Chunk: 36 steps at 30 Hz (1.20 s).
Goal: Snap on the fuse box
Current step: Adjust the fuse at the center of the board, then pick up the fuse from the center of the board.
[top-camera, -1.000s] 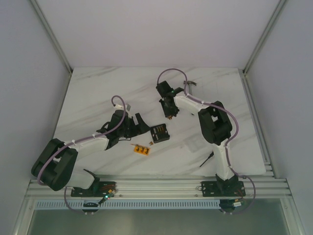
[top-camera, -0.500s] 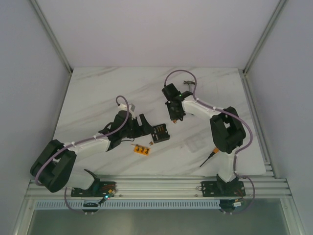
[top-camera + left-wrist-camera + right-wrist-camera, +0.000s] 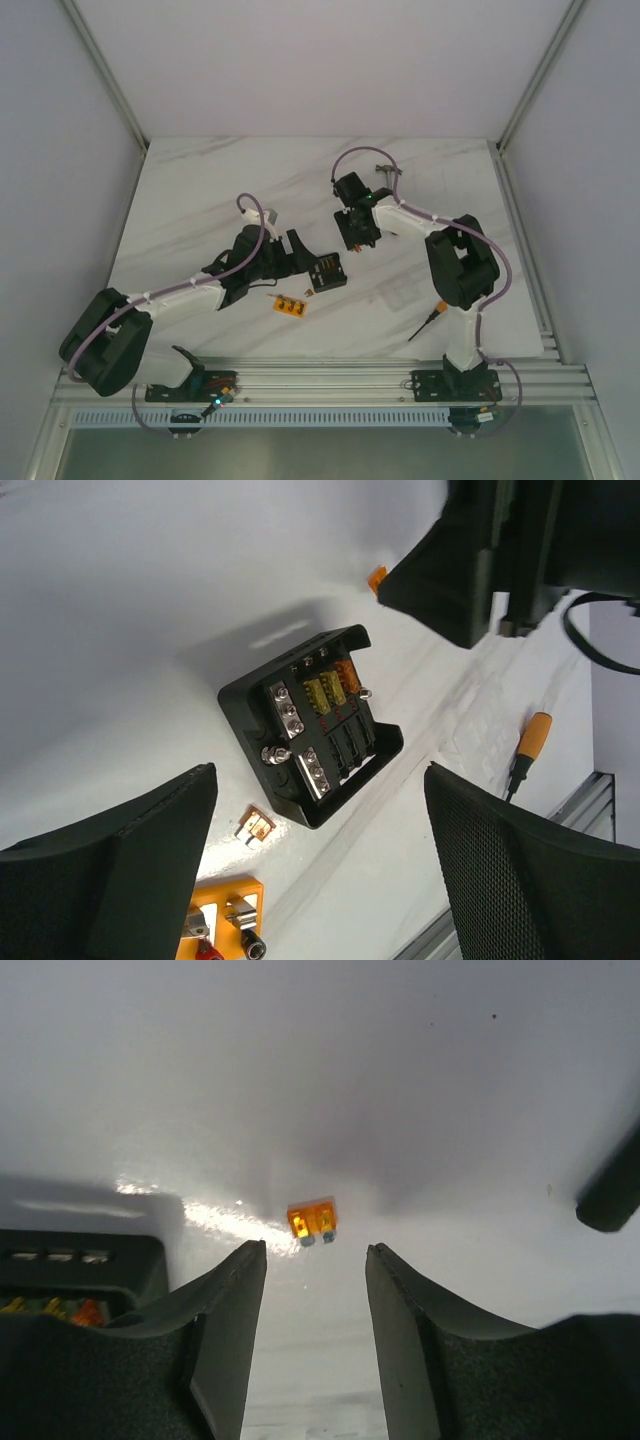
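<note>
Plainly, the fuse box (image 3: 310,725) lies flat on the white worktop (image 3: 120,600) just ahead of the left jaws, in line with the gap between them and touching neither pad (image 3: 110,880). Those jaws stand wide apart and hold nothing.

The fuse box is a small black square with a raised wall round it, and the wall is cut away on the side turned toward the left jaws. Inside, two short silver rows of screw heads fill one half. Beside them runs a bank of narrow slots, with a couple of yellow fuses and an orange one seated at the far end.

A loose fuse (image 3: 258,827) lies just beside the box's near corner, toward the left-hand pad. An orange strip (image 3: 225,920) lies nearer still, between the pads at the bottom of that view. A screwdriver (image 3: 528,750) with an orange handle lies beyond the right-hand pad.

The right jaws are partly open and empty, their tips low over the worktop. A second fuse (image 3: 312,1222), small and orange, lies just past those tips in line with the gap, apart from both. A corner of the fuse box shows outside their left finger, close by it. The dark shape (image 3: 610,1195) off to their right may be a finger of the other arm, but the crop is too tight to be sure.
</note>
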Motion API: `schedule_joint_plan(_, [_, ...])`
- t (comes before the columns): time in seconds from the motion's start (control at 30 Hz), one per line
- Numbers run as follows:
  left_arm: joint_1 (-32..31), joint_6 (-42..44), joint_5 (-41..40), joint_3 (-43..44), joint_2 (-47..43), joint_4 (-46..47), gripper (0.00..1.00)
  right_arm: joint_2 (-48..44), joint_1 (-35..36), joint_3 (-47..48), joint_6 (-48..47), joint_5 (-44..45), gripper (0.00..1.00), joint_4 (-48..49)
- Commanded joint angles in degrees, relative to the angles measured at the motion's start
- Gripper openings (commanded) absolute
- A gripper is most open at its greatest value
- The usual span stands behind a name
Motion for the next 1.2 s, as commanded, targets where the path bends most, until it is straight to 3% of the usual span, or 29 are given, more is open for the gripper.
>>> schedule_joint_plan(0.0, [0.1, 0.8, -2.0, 0.4, -1.9, 0.1, 0.94, 3.0, -0.8, 2.8, -4.9, -2.8, 0.52, -0.3])
schedule_joint_plan(0.77, [1.0, 1.0, -1.8, 0.3, -1.8, -1.2, 1.0, 8.9, -1.9, 3.6, -6.0, -7.4, 0.4, -3.9])
schedule_joint_plan(1.17, [1.0, 0.9, -1.1, 0.6, -1.7, -1.2, 1.0, 9.0, -2.7, 0.2, -5.7, -4.1, 0.32, -3.6])
